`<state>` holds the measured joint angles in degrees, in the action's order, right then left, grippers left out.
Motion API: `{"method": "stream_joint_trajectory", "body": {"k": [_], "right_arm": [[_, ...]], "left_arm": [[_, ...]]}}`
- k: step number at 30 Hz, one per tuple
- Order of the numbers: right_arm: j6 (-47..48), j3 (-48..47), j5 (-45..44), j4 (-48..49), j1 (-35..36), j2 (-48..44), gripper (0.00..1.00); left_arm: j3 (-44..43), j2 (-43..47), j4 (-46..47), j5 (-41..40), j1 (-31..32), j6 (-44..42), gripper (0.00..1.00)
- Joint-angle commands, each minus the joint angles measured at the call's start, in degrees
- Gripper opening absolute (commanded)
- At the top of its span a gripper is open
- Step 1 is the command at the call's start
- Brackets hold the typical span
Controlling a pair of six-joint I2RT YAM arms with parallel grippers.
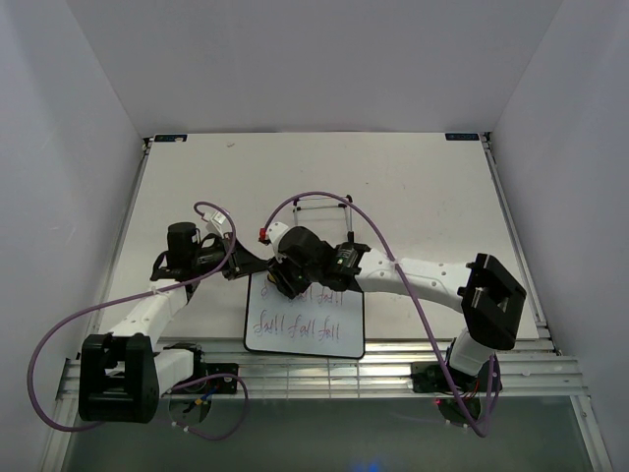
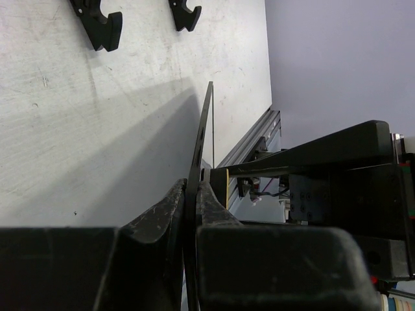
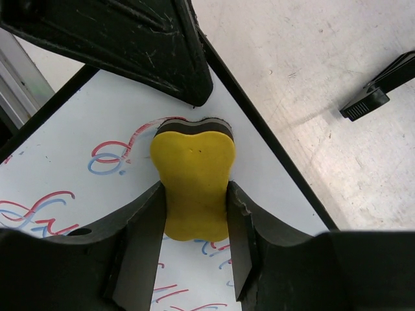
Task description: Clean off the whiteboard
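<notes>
The left tool (image 2: 192,194) is clamped on the whiteboard's (image 1: 305,329) far left corner, steadying it at the near middle of the surface (image 1: 393,187), so the right tool (image 3: 194,194), closed around the eraser (image 3: 192,165), can rub its scribbled top.

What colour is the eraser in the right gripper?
Yellow; the eraser shows best in the right wrist view.

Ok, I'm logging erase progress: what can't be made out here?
Top external: the whiteboard's upper rows are hidden under the right end effector; the lower scribbles are too small to read.
Left wrist: the left end effector grips the board edge-on, so its face is unseen.
Right wrist: the yellow eraser covers marks beneath it.
</notes>
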<state>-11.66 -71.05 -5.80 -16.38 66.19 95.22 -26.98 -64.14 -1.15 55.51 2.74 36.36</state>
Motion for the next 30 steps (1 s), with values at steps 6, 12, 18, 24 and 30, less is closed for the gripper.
{"method": "stream_joint_trajectory", "body": {"k": [6,12,18,24,30], "right_arm": [[1.99,-2.34,3.34,-1.29,-0.36,0.58,0.50],[1.91,-1.73,3.17,-0.93,-0.28,0.41,0.52],[1.73,-1.20,2.55,-0.41,-0.28,-0.30,0.53],[1.82,-1.29,0.00,-0.23,-0.28,-0.82,0.53],[1.73,-1.64,-1.67,-0.05,-0.28,-1.18,0.54]], "left_arm": [[-1.76,1.39,1.76,1.01,0.77,-1.20,0.00],[-1.76,1.30,1.76,0.83,0.77,-1.11,0.00],[-1.67,0.95,1.76,0.30,0.77,-1.03,0.00],[-1.67,0.86,1.59,0.13,0.77,-1.03,0.00],[-1.67,0.77,1.59,0.22,0.77,-1.03,0.00]]}}
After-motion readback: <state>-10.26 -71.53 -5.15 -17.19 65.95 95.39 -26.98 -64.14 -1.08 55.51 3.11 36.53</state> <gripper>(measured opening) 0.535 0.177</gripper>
